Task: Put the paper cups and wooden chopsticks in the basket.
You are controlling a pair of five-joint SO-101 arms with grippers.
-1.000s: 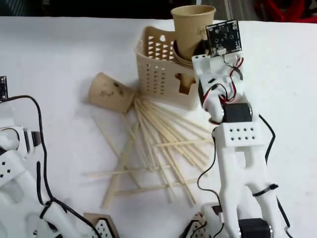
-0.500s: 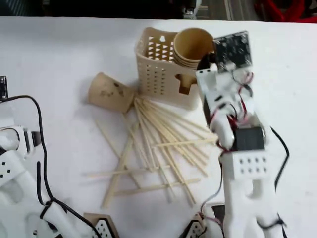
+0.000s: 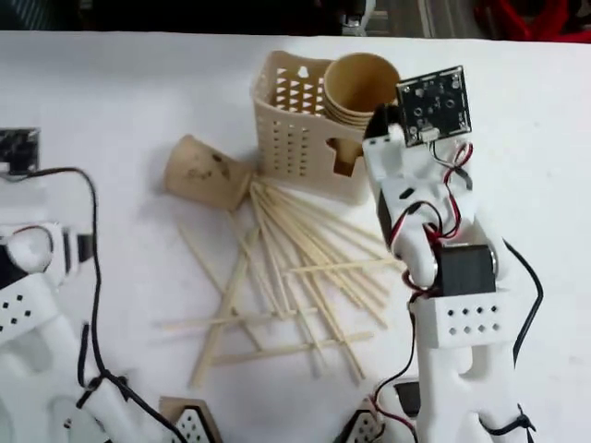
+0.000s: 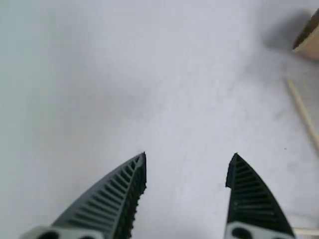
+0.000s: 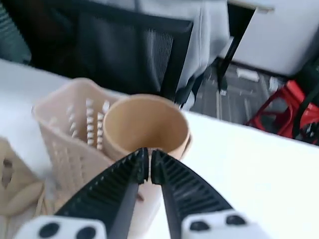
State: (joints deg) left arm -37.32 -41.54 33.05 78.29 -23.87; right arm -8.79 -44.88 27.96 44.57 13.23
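A stack of paper cups stands upright in the right end of the beige basket. My right gripper is shut and empty, just in front of the stack's rim and near the basket. From above, that gripper sits at the basket's right side. Another paper cup lies on its side left of the basket. Wooden chopsticks lie fanned on the table in front of the basket. My left gripper is open over bare table, with the lying cup's edge and one chopstick off to its side.
The white table has free room at the far left and right of the basket. The left arm with its black cable occupies the near left corner. A chair and red objects stand in the room beyond the table's far edge.
The cup held above the basket a second ago now sits on the stack inside it. The right gripper has let go, shut, and drawn back slightly. The left arm has shifted a little.
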